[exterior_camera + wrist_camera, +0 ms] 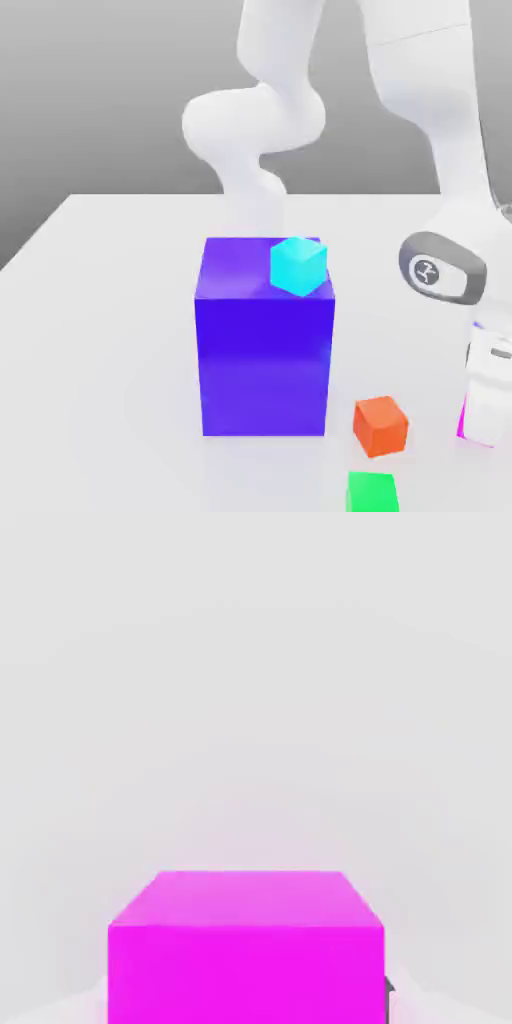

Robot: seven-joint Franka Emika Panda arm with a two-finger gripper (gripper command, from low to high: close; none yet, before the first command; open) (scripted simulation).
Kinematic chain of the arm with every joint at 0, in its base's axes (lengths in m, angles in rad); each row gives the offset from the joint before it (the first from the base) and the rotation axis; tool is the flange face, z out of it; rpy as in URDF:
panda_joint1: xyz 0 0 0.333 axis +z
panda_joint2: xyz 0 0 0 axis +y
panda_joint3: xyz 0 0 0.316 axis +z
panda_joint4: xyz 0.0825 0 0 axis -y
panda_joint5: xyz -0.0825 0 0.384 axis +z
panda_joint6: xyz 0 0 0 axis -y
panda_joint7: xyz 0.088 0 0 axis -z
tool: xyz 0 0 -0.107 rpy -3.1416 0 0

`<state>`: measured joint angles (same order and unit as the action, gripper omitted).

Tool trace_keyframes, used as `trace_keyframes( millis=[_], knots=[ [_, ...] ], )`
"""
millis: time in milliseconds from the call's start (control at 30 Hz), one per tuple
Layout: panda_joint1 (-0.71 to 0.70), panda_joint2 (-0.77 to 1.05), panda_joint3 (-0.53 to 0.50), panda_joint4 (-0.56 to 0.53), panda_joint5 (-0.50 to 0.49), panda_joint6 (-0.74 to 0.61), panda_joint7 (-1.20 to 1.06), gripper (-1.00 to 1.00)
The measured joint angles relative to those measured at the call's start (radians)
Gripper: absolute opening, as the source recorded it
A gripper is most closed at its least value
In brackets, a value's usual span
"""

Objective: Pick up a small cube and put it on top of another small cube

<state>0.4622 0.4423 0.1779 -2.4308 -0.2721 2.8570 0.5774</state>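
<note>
Tool (488,425) is lining up around the magenta cube (246,972), presumably for grasping; whether it is clamping, I cannot tell. The cube is sitting at the exterior view's right, beyond the orange cube (380,426).

so we've got two cams here. the exterior view sits off the arm, a bit above the table (100,330) and facing the robot arm (430,90), far enough back to fit the big blue block (265,365). our hand view rides on the hand, right up close to the magenta cube (245,972), and both views share that cube plus some tabletop.
</note>
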Motion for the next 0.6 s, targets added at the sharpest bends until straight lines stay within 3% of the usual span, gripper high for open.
trace_keyframes(
  millis=[167, 367, 467, 500, 600],
  knots=[
    [-0.058, -0.156, 0.069, -0.033, 0.095, -0.121, -0.071, -1.0],
    [-0.255, -0.207, -0.065, 0.073, 0.217, -0.268, -0.118, -1.0],
    [-0.286, -0.124, -0.1, 0.102, 0.222, -0.212, -0.113, -1.0],
    [-0.285, -0.09, -0.106, 0.106, 0.218, -0.182, -0.109, 1.0],
    [-0.285, -0.09, -0.106, 0.106, 0.218, -0.182, -0.109, 1.0]
  ],
)
